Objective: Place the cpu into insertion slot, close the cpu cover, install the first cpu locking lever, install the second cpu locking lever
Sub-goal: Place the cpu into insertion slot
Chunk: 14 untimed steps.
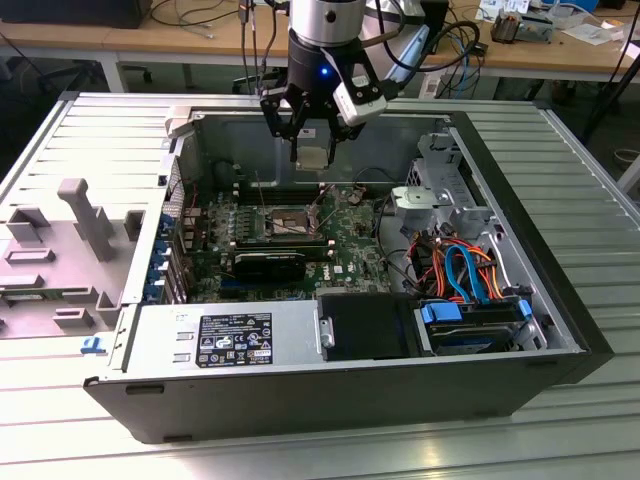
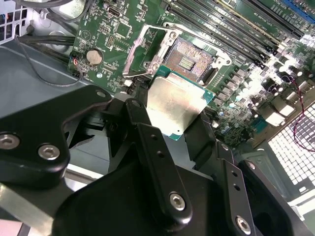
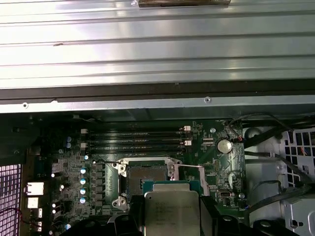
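Above the open computer case (image 1: 330, 395), the claw (image 1: 314, 150) is closed on the cpu (image 2: 176, 105) by opposite edges, holding it well above the bare insertion slot (image 2: 189, 59), presumably leaving its underside free for seating.

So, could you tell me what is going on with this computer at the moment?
The robot arm's gripper holds the processor chip between its fingers, above the open computer case. The chip hangs over the green board, near the socket but not in it. The socket is bare, with its dark centre exposed, so the chip has not been seated yet.
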Each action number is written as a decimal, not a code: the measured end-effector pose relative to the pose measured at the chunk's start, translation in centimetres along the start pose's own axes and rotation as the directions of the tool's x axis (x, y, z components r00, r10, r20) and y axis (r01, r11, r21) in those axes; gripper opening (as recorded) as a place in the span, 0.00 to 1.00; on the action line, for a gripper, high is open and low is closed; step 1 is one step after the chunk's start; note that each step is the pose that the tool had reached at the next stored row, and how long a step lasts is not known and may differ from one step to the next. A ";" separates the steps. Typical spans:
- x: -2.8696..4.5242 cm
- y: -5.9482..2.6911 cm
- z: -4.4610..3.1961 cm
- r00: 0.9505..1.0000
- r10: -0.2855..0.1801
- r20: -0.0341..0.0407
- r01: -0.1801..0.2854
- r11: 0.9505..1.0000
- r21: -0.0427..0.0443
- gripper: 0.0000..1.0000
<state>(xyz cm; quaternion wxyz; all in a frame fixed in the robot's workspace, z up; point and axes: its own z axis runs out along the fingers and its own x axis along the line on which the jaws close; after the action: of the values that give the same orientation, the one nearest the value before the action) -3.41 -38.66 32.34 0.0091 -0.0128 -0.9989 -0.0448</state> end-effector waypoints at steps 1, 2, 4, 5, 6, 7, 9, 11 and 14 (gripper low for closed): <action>0.00 -0.02 0.01 1.000 0.000 0.000 0.000 1.000 0.000 0.54; 0.00 -0.03 0.02 1.000 0.000 0.000 0.000 1.000 0.000 0.54; 0.00 -0.07 0.04 1.000 0.000 0.000 0.000 1.000 0.000 0.54; 0.00 -0.10 0.06 1.000 0.000 0.000 0.000 1.000 0.000 0.54; 0.01 -0.12 0.08 1.000 0.000 0.000 0.000 1.000 0.000 0.54; 0.02 -0.13 0.09 1.000 0.000 0.000 0.000 1.000 0.000 0.54; 0.03 -0.14 0.13 1.000 0.000 0.000 0.000 1.000 0.000 0.54; 0.04 -0.14 0.16 1.000 0.000 0.000 0.000 1.000 0.000 0.54; 0.06 -0.15 0.21 1.000 0.000 0.000 0.000 1.000 0.000 0.54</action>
<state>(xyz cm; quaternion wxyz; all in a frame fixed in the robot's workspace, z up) -3.48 -38.79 32.12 0.0091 -0.0128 -0.9989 -0.0448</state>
